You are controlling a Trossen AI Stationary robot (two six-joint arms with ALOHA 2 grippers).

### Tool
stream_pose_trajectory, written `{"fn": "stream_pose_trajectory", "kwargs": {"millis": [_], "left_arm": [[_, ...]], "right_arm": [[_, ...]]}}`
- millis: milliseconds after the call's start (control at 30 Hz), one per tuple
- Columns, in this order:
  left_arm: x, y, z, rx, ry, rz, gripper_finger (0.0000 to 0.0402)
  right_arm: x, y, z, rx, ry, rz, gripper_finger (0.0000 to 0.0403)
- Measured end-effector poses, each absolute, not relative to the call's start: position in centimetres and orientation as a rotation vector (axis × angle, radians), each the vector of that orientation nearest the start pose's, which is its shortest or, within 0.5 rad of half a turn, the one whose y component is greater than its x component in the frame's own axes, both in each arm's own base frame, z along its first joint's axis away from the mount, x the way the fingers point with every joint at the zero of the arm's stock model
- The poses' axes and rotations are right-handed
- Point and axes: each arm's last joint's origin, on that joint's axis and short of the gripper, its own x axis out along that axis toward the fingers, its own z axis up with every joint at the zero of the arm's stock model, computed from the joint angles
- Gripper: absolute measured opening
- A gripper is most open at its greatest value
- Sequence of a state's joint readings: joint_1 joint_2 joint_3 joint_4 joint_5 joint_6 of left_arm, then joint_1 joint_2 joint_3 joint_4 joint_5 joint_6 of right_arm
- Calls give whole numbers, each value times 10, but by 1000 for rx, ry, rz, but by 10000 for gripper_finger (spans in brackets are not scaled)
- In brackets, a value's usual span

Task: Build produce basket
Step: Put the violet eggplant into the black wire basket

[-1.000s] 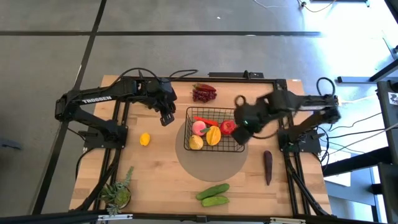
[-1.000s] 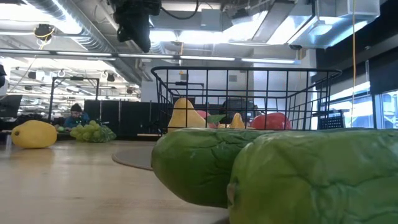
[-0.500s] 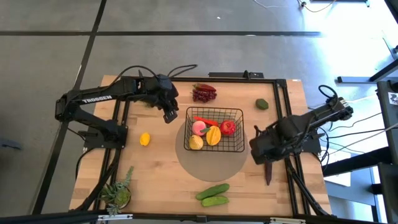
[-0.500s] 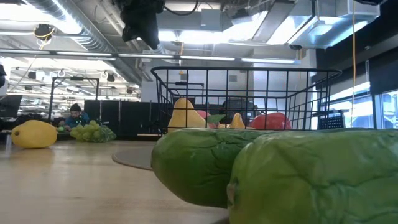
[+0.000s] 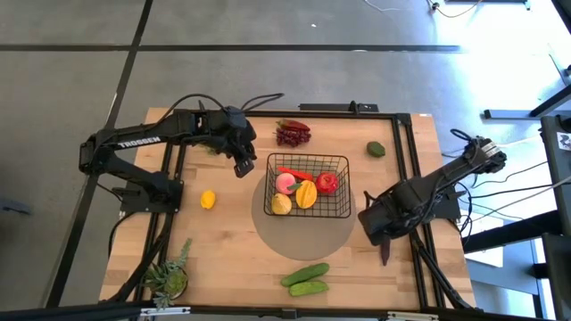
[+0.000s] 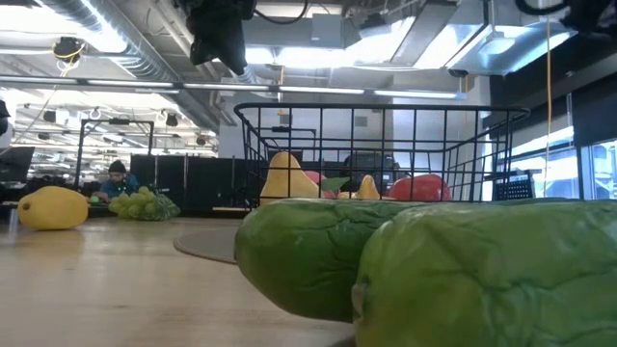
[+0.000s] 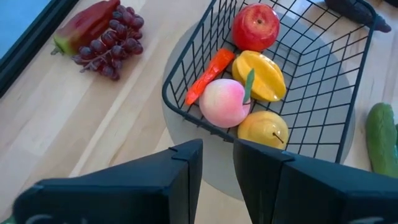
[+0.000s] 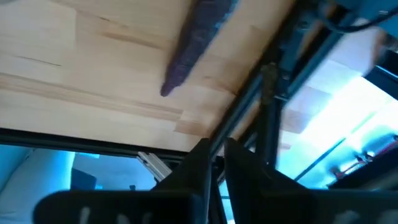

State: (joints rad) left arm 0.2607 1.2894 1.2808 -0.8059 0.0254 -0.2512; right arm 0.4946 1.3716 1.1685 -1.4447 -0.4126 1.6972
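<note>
Two grippers over the wooden table (image 5: 232, 259), neither holding anything.

Right gripper (image 5: 373, 227) raised over the table's right side, directly above the eggplant (image 5: 384, 253); fingers (image 8: 198, 155) drawn almost together, only a slit between them, nothing in it. Eggplant flat on the wood beyond the fingertips, not between them. Long axis running from the far edge toward the near edge, roughly parallel to the table's right side; only the near end showing from above, the rest hidden under the gripper. Tapered to a narrow tip in the right wrist view.

Left gripper (image 5: 239, 168) raised, just off the basket's far-left corner; fingers (image 7: 186, 168) a narrow gap apart, empty.

Basket (image 5: 308, 157) mid-table on a round grey mat (image 5: 303, 234), open top up. Inside: red apple (image 5: 327, 182), mango (image 5: 306, 193), peach (image 5: 285, 183), a yellow fruit (image 5: 281, 204), and a carrot (image 5: 299, 173) lying slantwise along the far side.

Outside: lemon (image 5: 207, 200) left of the basket, dark red grapes (image 5: 292, 134) beyond it, two cucumbers (image 5: 306, 278) side by side near the front edge, long axes roughly left to right.
</note>
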Motion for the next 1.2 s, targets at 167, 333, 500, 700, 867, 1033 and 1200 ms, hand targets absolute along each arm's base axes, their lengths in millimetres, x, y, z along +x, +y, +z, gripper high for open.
{"fn": "stream_pose_trajectory", "kwargs": {"millis": [167,333,500,700,867,1033,1200], "left_arm": [[250,66,345,-352,778,323,80],[250,66,345,-353,778,325,80],[250,66,345,-353,778,325,80],[250,66,345,-353,778,325,80],[250,66,345,-353,778,325,80],[250,66,344,-353,779,326,80],[250,66,344,-353,779,326,80]], "right_arm": [[186,114,258,1112,1762,-808,81],[185,114,238,1138,1761,-818,121],[179,115,214,1235,1821,-884,145],[181,119,185,1325,1763,-788,147],[173,117,170,1318,1774,-839,147],[170,114,164,1327,1764,-885,147],[166,112,159,1314,1767,-906,147]]}}
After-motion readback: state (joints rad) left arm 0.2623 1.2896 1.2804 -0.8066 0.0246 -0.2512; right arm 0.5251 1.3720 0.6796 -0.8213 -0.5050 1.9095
